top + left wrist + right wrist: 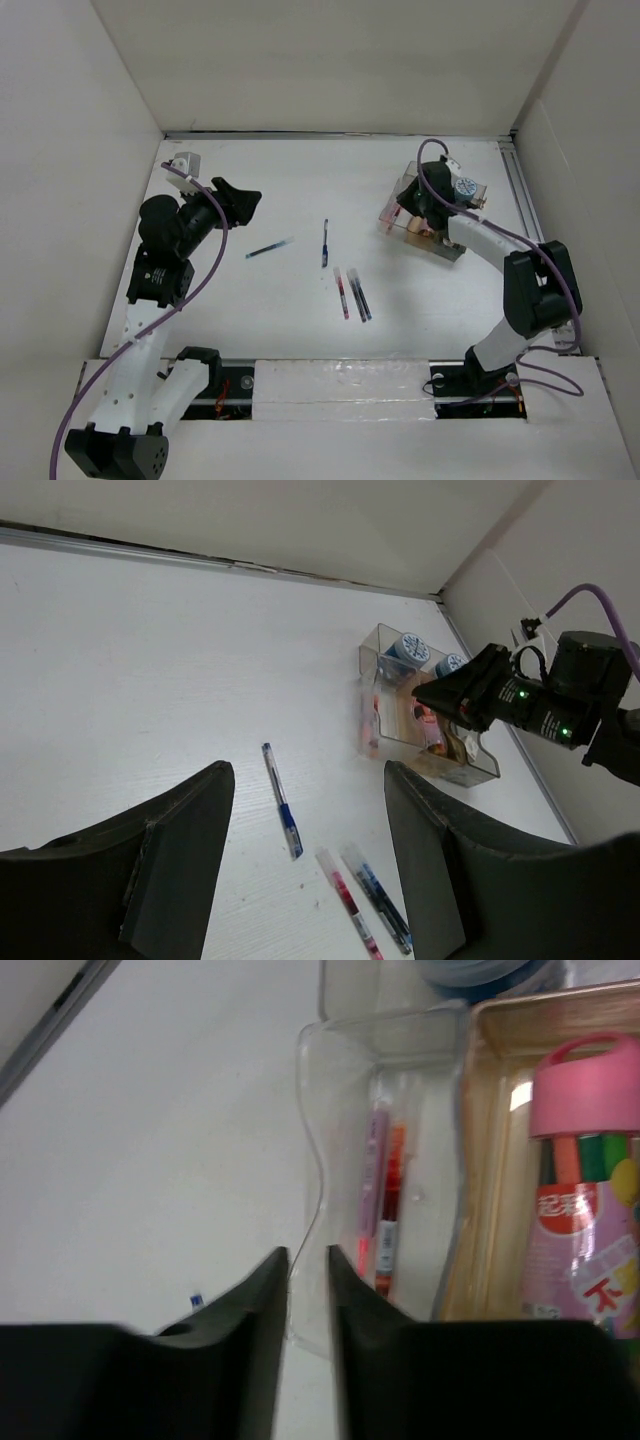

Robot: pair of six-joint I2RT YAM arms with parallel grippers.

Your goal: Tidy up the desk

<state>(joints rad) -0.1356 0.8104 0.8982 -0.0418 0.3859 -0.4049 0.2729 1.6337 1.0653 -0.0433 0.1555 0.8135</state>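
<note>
Your desk (300, 180) fills the middle of the overhead view. It is a flat white top with white panels on the left, far and right sides and a metal rail (522, 195) along its right edge.

Your left gripper (243, 203) hangs over the far left part of the desk. Its fingers (190, 860) are spread wide and there is nothing between them.

Your right gripper (307, 1260) is over the clear tray (408, 180) at the far right. Its two fingers (250, 1340) stand slightly apart with a thin gap, and nothing shows clamped in it. The edge of the tray's wall lines up with that gap in the wrist view, but you cannot tell whether the fingers touch it.

Five pens lie loose near the middle of the desk:
- A teal pen (270, 247) lies slanted on the left.
- A blue pen (325, 243) lies to its right, pointing roughly near to far.
- A red pen (342, 293) and two dark pens lie nearer to you, side by side and almost parallel.

Inside the tray:
- The narrow left compartment holds a purple pen (375, 1160) and an orange pen (393, 1195) side by side.
- The compartment to its right holds a pink-capped tube (585, 1190) of coloured markers.
- Two round blue-lidded containers (410, 647) sit at the tray's far end.
</note>
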